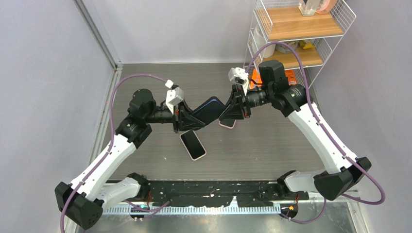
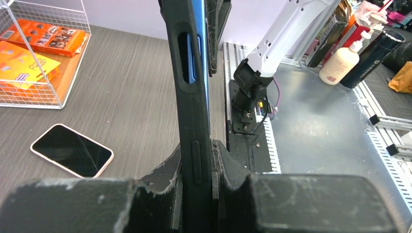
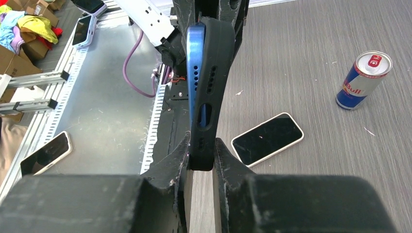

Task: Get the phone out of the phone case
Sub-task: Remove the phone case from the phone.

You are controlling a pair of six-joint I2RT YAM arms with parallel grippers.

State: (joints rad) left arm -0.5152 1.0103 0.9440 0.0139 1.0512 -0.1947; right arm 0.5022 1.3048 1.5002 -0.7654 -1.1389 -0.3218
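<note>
Holding the phone case (image 3: 221, 73) aloft, the left gripper (image 2: 197, 155) and right gripper (image 3: 200, 153) each pinch one end, with the phone (image 3: 193, 58) partly out of it. Risk: the right jaws, apparently clamping case and phone together, could block separation, or a freed phone could drop.

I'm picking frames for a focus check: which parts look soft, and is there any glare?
Top view: evenly lit and sharp, with only soft shadows on the table. Left wrist view: the left gripper's fingers are blurred, the cased phone is sharper, the loose phone shows a faint sheen. Right wrist view: the right gripper's fingers are blurred too, the can is crisp, no harsh glare.
</note>
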